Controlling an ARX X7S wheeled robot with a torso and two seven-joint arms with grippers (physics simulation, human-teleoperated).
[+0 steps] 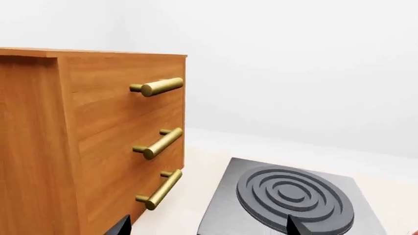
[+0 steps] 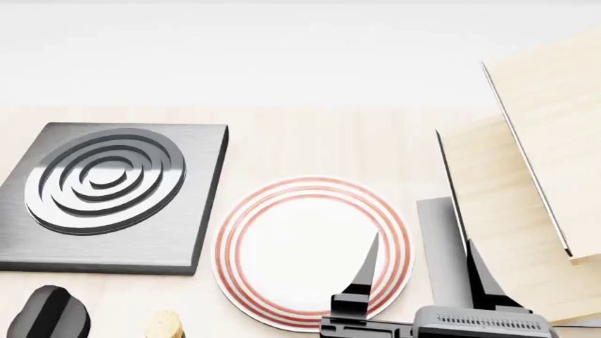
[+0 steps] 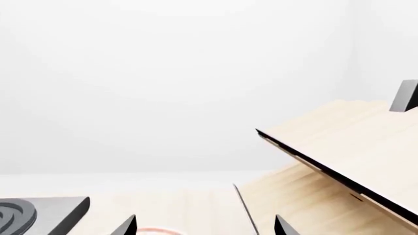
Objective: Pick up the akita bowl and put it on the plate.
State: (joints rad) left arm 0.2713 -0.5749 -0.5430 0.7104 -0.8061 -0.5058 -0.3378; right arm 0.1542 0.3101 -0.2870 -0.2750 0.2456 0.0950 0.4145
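Hovering right gripper (image 2: 423, 271) (fingers apart), beside plate (image 2: 281, 246), bowl unseen

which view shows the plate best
The head view: the plate lies nearly whole beside the stove burner, only its near edge hidden behind the open right gripper. The right wrist view catches just a sliver of its rim; the left wrist view shows only a tiny bit.

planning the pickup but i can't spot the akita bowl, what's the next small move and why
Probably pan the head to find the bowl first. No view shows it: only the bare plate, the stove burner and wooden panels. The right gripper hangs open and empty by the plate's edge, so nothing can be placed yet.
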